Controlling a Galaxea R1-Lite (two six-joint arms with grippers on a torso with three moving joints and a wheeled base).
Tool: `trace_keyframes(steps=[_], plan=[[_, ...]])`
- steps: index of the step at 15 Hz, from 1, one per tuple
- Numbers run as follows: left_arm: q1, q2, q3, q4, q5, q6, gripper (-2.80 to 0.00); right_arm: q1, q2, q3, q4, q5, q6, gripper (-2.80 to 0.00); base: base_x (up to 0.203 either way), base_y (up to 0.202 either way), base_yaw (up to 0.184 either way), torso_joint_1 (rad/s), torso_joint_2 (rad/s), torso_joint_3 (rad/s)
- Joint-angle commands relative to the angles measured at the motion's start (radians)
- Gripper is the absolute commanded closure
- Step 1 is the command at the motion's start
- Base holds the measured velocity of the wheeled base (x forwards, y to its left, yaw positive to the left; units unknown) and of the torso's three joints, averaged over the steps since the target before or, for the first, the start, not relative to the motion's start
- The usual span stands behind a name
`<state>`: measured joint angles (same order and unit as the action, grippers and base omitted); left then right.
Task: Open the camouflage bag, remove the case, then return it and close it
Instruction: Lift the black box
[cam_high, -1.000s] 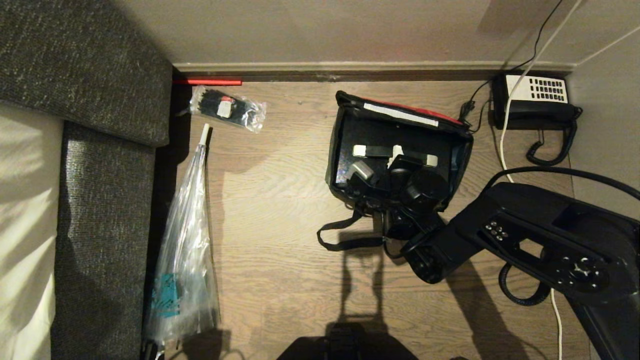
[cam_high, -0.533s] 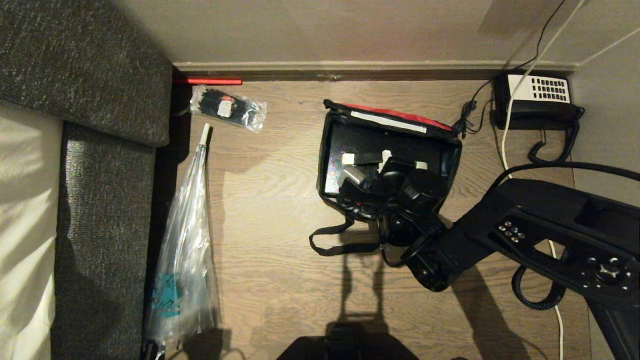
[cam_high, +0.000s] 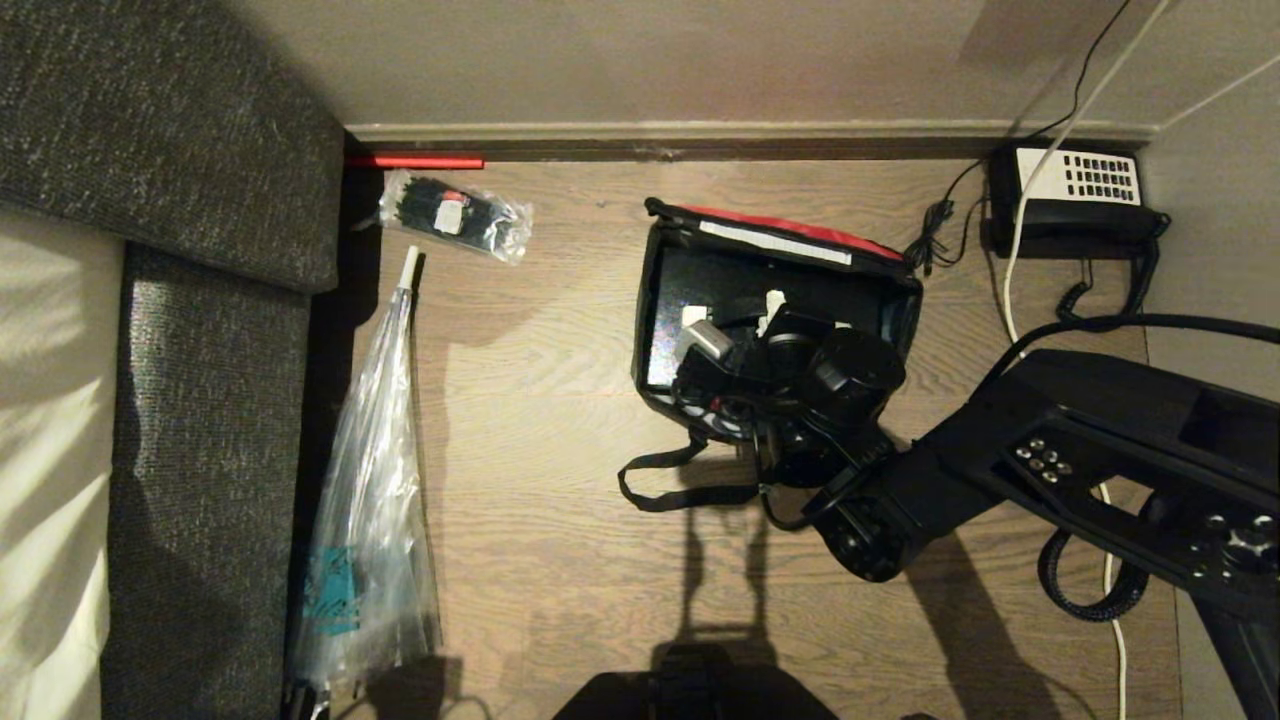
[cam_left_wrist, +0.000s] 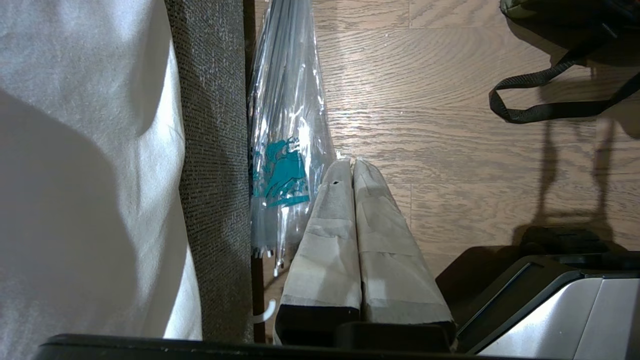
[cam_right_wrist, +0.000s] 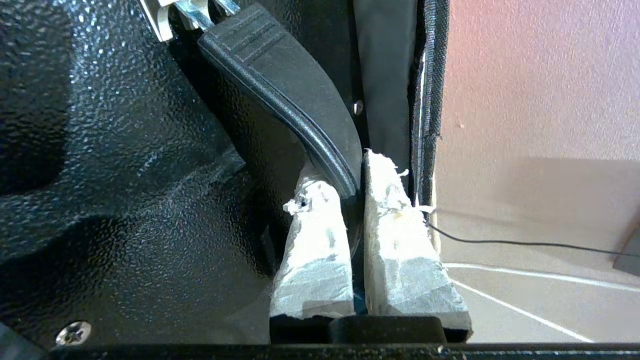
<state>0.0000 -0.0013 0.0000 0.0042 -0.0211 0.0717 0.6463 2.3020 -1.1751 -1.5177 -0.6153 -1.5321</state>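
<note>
The right gripper (cam_right_wrist: 352, 192), jaws clenched on the case's handle (cam_right_wrist: 295, 105), could lose that thin pinch if the case (cam_high: 740, 290) snags the bag (cam_high: 905, 300).

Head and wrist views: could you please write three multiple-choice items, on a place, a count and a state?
1. Where in the head view is the desk telephone? A near left; B far right, by the wall; C centre.
2. How many clear plastic bags lie on the floor? A one; B two; C four.
3. The right gripper is: A open; B shut on the case handle; C unseen.
Answers: 1 B, beside the skirting; 2 A, one small; 3 B, fingers pinch the handle.
</note>
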Motion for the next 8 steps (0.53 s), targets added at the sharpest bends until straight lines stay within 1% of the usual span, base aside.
trace_keyframes(steps=[1, 8], plan=[[0.000, 0.001, 0.002, 0.000, 0.000, 0.000, 0.00, 0.008, -0.041, 0.003, -0.012, -0.001, -0.013, 0.00, 0.000, 0.000, 0.000, 0.000, 0.00, 0.000], [0.000, 0.001, 0.002, 0.000, 0.000, 0.000, 0.00, 0.026, -0.095, 0.011, -0.012, -0.001, -0.025, 0.00, 0.000, 0.000, 0.000, 0.000, 0.00, 0.000]])
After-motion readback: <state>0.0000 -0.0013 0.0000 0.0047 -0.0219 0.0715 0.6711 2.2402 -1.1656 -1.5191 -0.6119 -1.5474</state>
